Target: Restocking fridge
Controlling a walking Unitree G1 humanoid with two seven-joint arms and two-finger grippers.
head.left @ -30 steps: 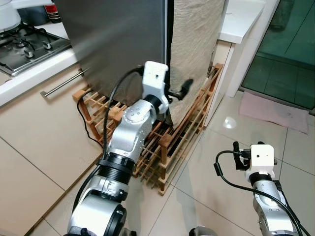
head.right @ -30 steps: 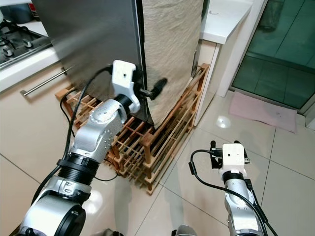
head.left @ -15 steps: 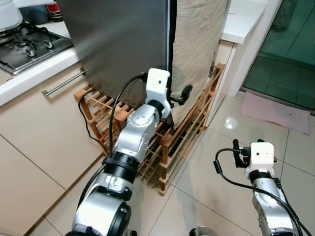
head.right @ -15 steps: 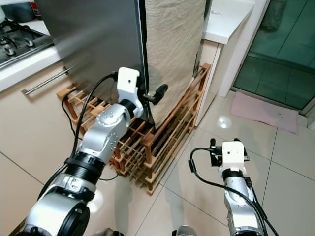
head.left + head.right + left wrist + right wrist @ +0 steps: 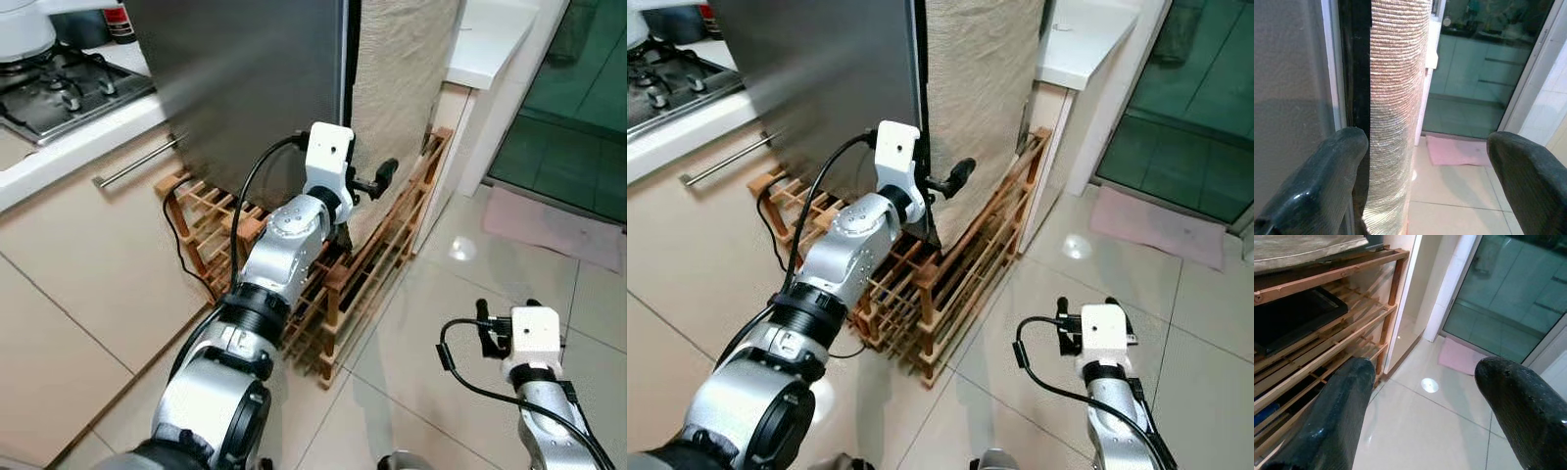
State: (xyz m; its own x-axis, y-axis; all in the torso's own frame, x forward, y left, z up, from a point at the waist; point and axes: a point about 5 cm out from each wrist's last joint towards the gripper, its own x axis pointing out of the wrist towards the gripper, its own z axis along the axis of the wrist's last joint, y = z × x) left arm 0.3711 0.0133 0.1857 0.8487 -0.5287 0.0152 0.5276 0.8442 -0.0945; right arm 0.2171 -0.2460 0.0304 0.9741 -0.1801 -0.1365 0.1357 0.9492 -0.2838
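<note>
The fridge stands ahead with its steel door [image 5: 245, 88] shut. Its side is draped in a beige woven cloth [image 5: 402, 78]. My left gripper [image 5: 364, 184] is raised at the door's right edge, open. In the left wrist view one finger [image 5: 1317, 191] lies against the dark seam [image 5: 1354, 73] between door and cloth, and the other finger [image 5: 1528, 181] hangs in free air. My right gripper [image 5: 507, 311] is low over the tiled floor, open and holding nothing; its fingers [image 5: 1342, 411] point past the rack.
A wooden slatted rack [image 5: 392, 225] sits at the fridge's foot, with a black cable beside it. To the left are a cabinet with a bar handle [image 5: 137, 162] and a gas hob [image 5: 59, 88]. A pink mat [image 5: 554, 220] lies before green glass doors at the right.
My left gripper is still at the fridge door's edge. The view has shifted a little; the right arm sits lower in the picture.
</note>
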